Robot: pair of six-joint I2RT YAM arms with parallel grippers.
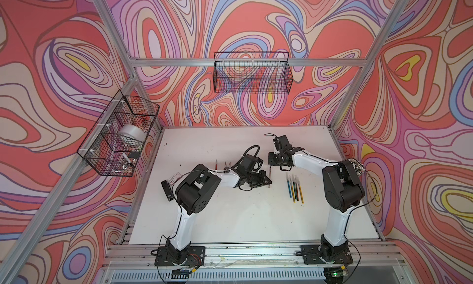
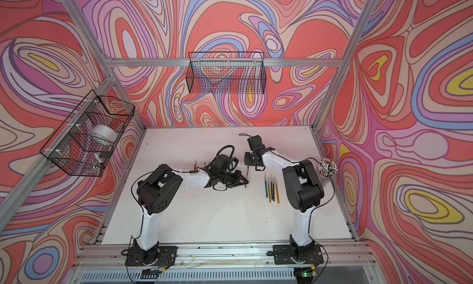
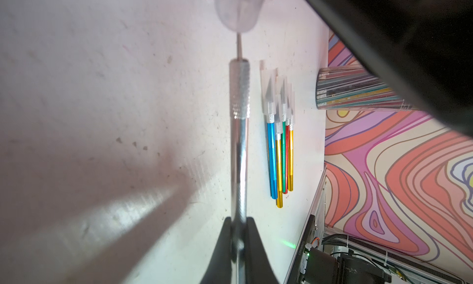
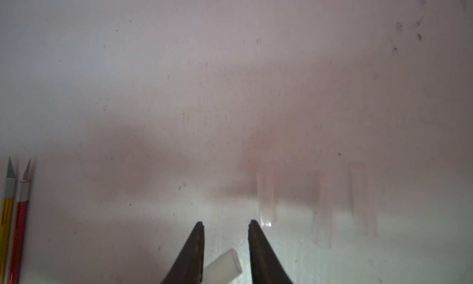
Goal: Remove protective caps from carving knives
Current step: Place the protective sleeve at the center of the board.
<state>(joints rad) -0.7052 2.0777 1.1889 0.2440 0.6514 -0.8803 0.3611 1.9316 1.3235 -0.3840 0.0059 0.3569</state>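
Starting with the largest: how much of the white table [image 1: 230,218] shows? (Mira)

Most of it, matte and scuffed with dark specks. The left arm [image 1: 197,188] and right arm [image 1: 343,188], white shells on black joints, cover parts. In a top view a clear cup [image 2: 327,169] of white-tipped sticks stands at the right edge, partly hidden behind the right arm's elbow. (Jon)

And the end effectors? (Mira)

The left end effector [image 3: 239,222] is clamped on the smooth silver handle of a carving knife [image 3: 239,147] near the table's middle, blade pointing far. The knurled collar is sharp; the thin blade is seen edge-on. The right end effector [image 4: 226,221], with black tapered jaws, grips a whitish protective cap [image 4: 222,267] at that blade's tip. The frame edge cuts off most of the cap, and from the left wrist it is only a pale blur. (Jon)

Other knives? (Mira)

Five capped knives [image 3: 279,152] lie in a tight row to the right of the held one, with glossy blue, gold, green, red and gold handles. Bare knives [image 1: 226,164] poke out on the far side of the left forearm, which hides their handles; the right wrist view catches two, gold and red, cut by the frame edge. (Jon)

Smallest? (Mira)

Three loose caps [image 4: 266,195], flat clear tubes lying on the table, so faint that only edges and one glint show. (Jon)
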